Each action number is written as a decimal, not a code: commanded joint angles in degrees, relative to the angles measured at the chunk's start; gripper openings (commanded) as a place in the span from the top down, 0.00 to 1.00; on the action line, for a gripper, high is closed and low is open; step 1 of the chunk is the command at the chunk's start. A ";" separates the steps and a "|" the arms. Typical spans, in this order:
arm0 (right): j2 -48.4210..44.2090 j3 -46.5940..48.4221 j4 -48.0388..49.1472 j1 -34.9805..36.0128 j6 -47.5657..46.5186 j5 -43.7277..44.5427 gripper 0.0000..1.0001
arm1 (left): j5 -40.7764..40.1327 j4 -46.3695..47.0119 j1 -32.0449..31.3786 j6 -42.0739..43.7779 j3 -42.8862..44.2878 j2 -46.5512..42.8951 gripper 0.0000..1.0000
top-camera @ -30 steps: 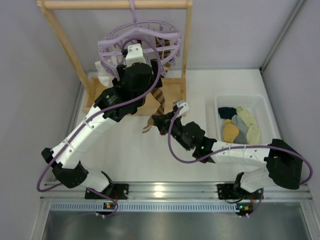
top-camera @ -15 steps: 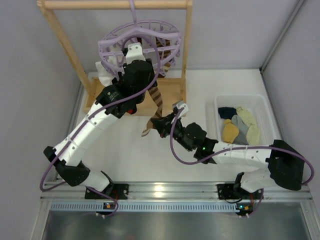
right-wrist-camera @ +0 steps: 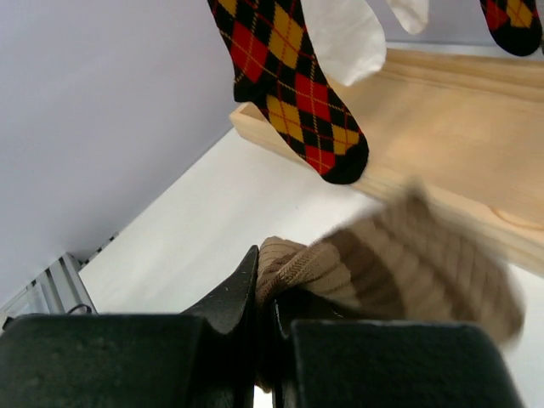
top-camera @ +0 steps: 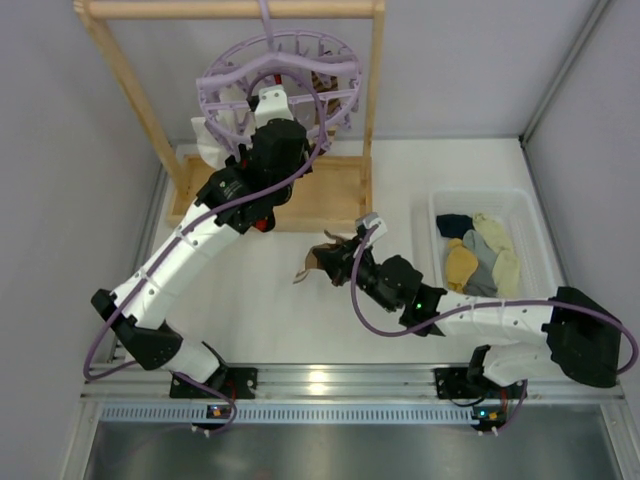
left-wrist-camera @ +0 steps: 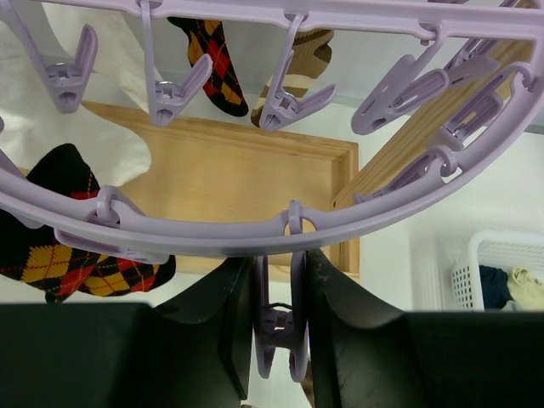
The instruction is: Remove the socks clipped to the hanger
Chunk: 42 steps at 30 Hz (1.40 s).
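The lilac hanger (top-camera: 215,90) hangs from the wooden rack, and my left gripper (top-camera: 262,100) reaches up under its ring. In the left wrist view that gripper (left-wrist-camera: 280,327) is shut on one dangling clip peg (left-wrist-camera: 295,331), squeezing it just below the ring (left-wrist-camera: 212,234). Argyle socks (left-wrist-camera: 51,255) and a striped sock (left-wrist-camera: 306,59) are still clipped on. My right gripper (top-camera: 332,258) is low over the table, shut on a brown-and-cream striped sock (right-wrist-camera: 408,272) that hangs free of the hanger. An argyle sock (right-wrist-camera: 289,93) and a white sock (right-wrist-camera: 344,38) dangle above it.
The wooden frame rack (top-camera: 130,90) stands at the back left, on a flat base (top-camera: 335,190). A white basket (top-camera: 522,205) at the right holds navy, yellow and grey socks. Grey walls close in the left and right sides.
My left jaws have closed onto the clip peg. The striped sock has come off the hanger, and my right gripper has drawn it down and away toward the table.
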 commanded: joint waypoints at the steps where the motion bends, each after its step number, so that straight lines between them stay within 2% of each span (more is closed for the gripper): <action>1: -5.19 -1.46 -0.69 1.32 0.85 1.84 1.00 | 1.75 1.49 0.09 0.57 1.42 0.05 0.87; 3: -9.13 -1.46 -5.44 1.32 0.59 4.29 1.00 | 3.95 1.49 0.09 0.57 1.33 -0.04 0.79; 6: -15.80 0.29 -20.80 1.14 1.02 9.74 1.00 | 7.89 1.49 0.09 0.74 0.81 -0.39 0.68; 7: -17.31 1.95 -30.07 -0.07 1.63 11.23 1.00 | 8.87 1.49 0.09 0.83 0.37 -0.74 0.65; 10: -23.11 4.42 -41.90 -3.41 3.13 10.19 1.00 | 13.09 1.49 0.09 0.66 -0.42 -1.62 0.42; 11: -24.17 6.08 -48.46 -6.04 3.13 9.93 1.00 | 14.05 1.49 0.09 0.66 -1.12 -2.06 0.36; 14: -27.43 9.95 -57.65 -12.53 2.61 8.18 1.00 | 18.09 1.49 0.09 1.09 -2.53 -3.98 0.24; 15: -28.22 10.83 -62.54 -14.48 1.65 7.65 0.99 | 19.67 1.49 0.09 1.53 -3.06 -4.60 0.16; 16: -28.23 11.63 -64.51 -16.50 0.94 6.95 0.99 | 21.78 1.40 0.00 1.88 -3.85 -5.57 0.01; 19: -26.30 16.10 -72.59 -25.64 -2.05 8.25 1.00 | 23.73 1.40 0.00 2.59 -7.71 -9.87 0.01; 21: -24.28 17.25 -75.41 -34.16 -4.15 7.30 1.00 | 23.82 1.49 0.00 2.85 -11.83 -14.18 0.01; 25: -20.50 18.66 -75.25 -50.31 -6.18 2.99 1.00 | 23.56 1.14 0.00 4.26 -19.66 -22.70 0.01; 28: -16.02 19.45 -73.33 -57.19 -6.89 1.32 1.00 | 22.16 0.96 0.00 5.22 -25.73 -29.99 0.01; 34: -4.95 21.30 -67.26 -65.11 -5.75 -0.71 1.00 | 19.08 0.17 0.00 6.81 -37.31 -41.76 0.01; 37: 2.17 22.88 -64.36 -68.19 -4.08 -1.49 0.99 | 18.02 0.17 0.00 7.69 -41.55 -44.76 0.01; 41: 9.73 25.17 -63.03 -68.38 -2.67 -5.18 0.81 | 13.64 0.08 0.00 7.78 -47.96 -46.97 0.01; 42: 10.26 25.69 -63.29 -68.03 -2.67 -5.71 0.57 | 9.80 0.08 0.00 7.08 -48.58 -47.84 0.01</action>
